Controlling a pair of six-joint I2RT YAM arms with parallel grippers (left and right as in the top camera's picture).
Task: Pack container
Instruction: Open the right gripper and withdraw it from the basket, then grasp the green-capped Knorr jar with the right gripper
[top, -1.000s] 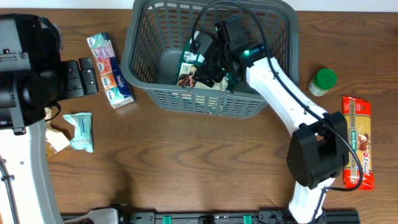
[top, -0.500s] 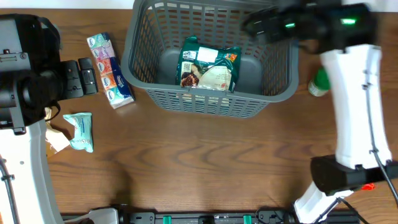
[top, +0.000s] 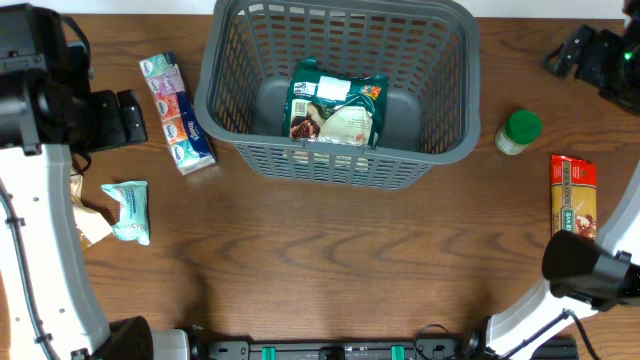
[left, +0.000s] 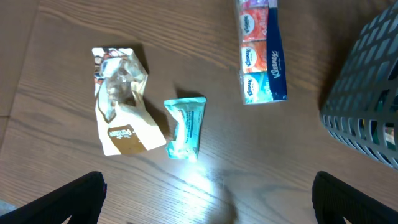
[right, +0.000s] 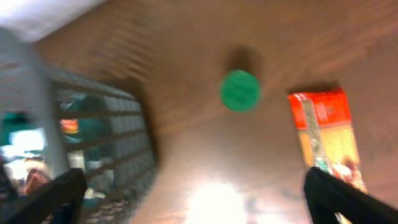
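The dark grey slotted container (top: 448, 140) stands at the back middle of the table; a green and white food pouch (top: 335, 105) lies inside it. Its corner shows in the left wrist view (left: 367, 118) and its blurred wall in the right wrist view (right: 99, 143). My right gripper (right: 199, 199) is open and empty, high at the far right (top: 585, 55), away from the container. My left gripper (left: 208, 199) is open and empty, above the table left of the container (top: 125, 118).
A tissue pack strip (top: 178, 112) (left: 261, 53), a teal wipes packet (top: 128, 210) (left: 184, 126) and a brown pouch (left: 121, 118) lie on the left. A green-lidded jar (top: 519, 131) (right: 240, 90) and a red pasta packet (top: 577, 226) (right: 326, 134) lie on the right.
My right gripper let go of the food pouch inside the container, rose out and swung to the far right. The pouch stays in the container. The left arm shifted slightly.
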